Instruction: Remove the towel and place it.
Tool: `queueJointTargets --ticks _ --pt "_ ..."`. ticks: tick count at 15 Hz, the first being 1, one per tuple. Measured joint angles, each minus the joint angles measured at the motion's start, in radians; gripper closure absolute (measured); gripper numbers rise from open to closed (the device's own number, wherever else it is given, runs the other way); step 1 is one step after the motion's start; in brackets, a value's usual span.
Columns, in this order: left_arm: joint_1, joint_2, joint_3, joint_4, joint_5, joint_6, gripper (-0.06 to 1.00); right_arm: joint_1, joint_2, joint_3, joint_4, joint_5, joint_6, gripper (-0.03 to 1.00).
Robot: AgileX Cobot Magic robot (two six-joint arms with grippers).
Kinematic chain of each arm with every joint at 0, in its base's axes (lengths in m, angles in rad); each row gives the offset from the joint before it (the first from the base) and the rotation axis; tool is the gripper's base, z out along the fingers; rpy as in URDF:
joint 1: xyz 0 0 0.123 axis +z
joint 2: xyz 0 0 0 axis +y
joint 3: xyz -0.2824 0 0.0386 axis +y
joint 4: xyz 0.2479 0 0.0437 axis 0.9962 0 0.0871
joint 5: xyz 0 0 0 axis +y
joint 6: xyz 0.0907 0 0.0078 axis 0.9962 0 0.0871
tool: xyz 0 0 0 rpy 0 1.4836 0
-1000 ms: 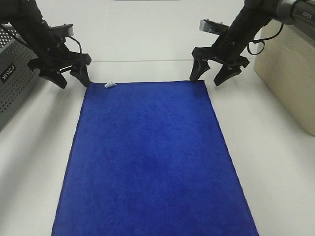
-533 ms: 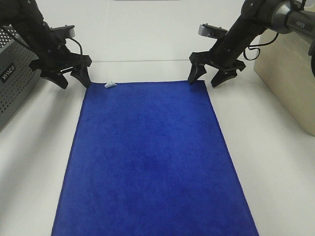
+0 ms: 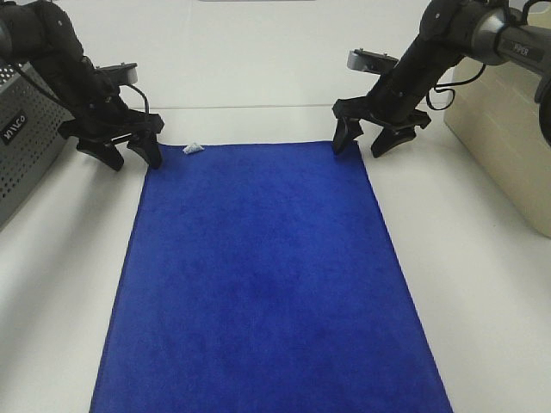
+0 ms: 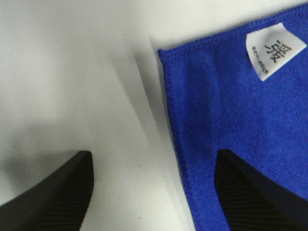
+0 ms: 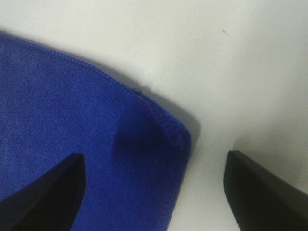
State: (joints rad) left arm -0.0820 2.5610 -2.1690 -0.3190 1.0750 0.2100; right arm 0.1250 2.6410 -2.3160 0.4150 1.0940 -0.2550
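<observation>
While the black left arm is slanting down from 10 o'clock in the high view, the left gripper is hanging low over the white table, wrist bent so that its fingers are pointing down. A large royal-blue rectangular microfibre towel is lying flat and spread out, running from the table's middle toward 6 o'clock. The left jaws are standing released, gripping nothing. One finger is sitting over the blue pile and the other over bare table, so the cloth's side hem near its 11 o'clock corner is passing between them. A small white printed tag is lying on that corner. The black right arm is coming down from 1 o'clock. The right gripper is likewise released and empty, straddling the towel's 1 o'clock corner, whose hem is curling up slightly. A grey perforated basket is standing at 9 o'clock and a beige box at 3 o'clock.
</observation>
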Motion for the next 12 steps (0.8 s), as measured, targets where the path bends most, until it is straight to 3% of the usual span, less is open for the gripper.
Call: queueJointTargets --ticks 12 --pt "-0.01 0.021 -0.01 -0.057 -0.067 0.02 0.27 0.0 0.006 -0.002 0.0 -0.008 -0.001 0.19"
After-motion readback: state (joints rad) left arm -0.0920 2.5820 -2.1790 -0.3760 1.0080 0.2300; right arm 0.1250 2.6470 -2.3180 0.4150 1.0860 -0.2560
